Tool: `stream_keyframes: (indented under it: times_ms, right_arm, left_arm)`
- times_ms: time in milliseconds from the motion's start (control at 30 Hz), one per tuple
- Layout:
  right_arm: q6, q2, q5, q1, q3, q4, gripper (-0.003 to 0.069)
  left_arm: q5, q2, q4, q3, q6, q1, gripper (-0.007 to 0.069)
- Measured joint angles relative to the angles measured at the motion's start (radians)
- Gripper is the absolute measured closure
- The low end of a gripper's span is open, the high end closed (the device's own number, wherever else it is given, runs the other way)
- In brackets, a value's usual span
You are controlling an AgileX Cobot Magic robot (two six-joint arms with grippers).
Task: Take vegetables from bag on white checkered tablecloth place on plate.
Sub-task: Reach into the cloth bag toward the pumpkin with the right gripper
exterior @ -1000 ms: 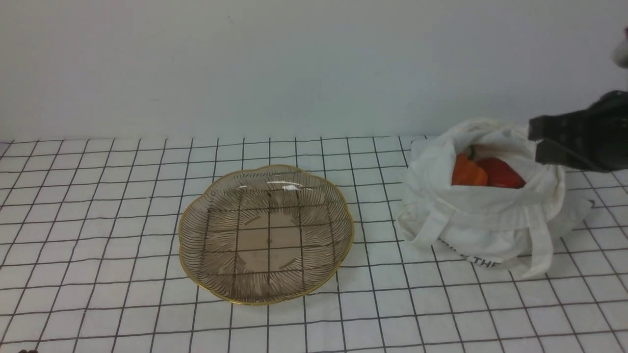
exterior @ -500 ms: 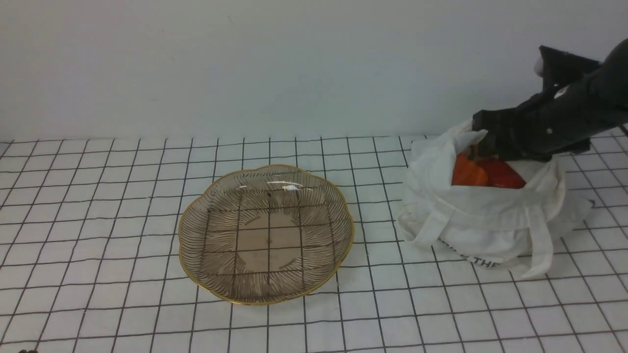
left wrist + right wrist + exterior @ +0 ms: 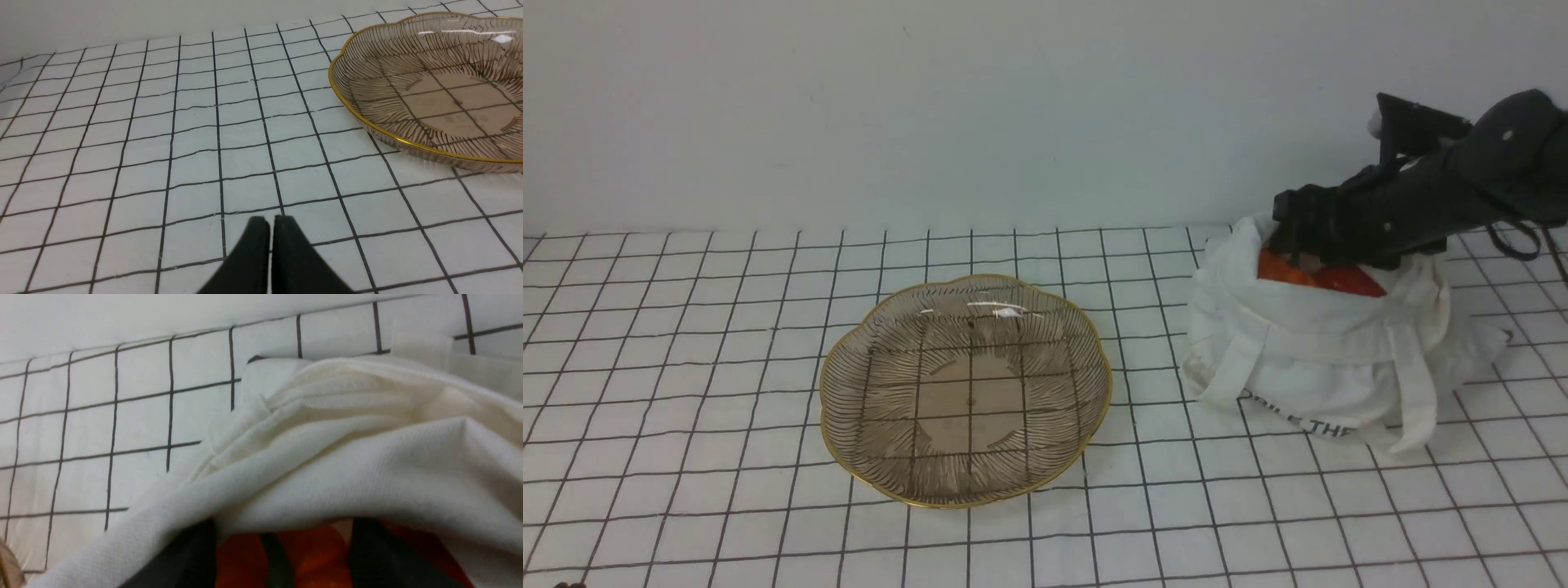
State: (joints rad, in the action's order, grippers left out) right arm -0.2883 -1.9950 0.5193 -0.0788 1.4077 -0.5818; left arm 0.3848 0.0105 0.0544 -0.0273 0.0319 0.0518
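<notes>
Black right fingers [image 3: 367, 555] apart around pumpkin [image 3: 314, 551] inside bag [image 3: 1307, 359].

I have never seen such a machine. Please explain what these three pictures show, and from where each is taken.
This is a robot with two arms, each ending in a gripper. The front picture looks forward from between the arms; the other two come from wrist cameras. On the tablecloth lie an empty glass plate and a white bag holding an orange pumpkin and a red pepper. The right gripper, open, reaches into the bag at the pumpkin; the left gripper is shut and empty.
</notes>
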Motion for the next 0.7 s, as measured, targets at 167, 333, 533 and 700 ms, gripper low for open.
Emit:
stream_keyframes:
  times_ms: [167,333,533,700]
  right_arm:
    - [-0.043,-0.024,-0.027,0.0,0.003,-0.01,0.0308]
    - [-0.097,-0.013,0.039,0.0,0.003,0.012,0.0587]
    - [-0.094,0.06,0.193,0.002,0.0,0.099,0.0666]
    - [-0.031,0.188,0.286,0.002,0.0,0.223,0.0669]
  left_arm:
    - [0.0,0.0,0.0,0.0,0.0,0.0,0.0633]
    - [0.0,0.0,0.0,0.0,0.0,0.0,0.0633]
    - [0.0,0.0,0.0,0.0,0.0,0.0,0.0633]
    - [0.0,0.0,0.0,0.0,0.0,0.0,0.0633]
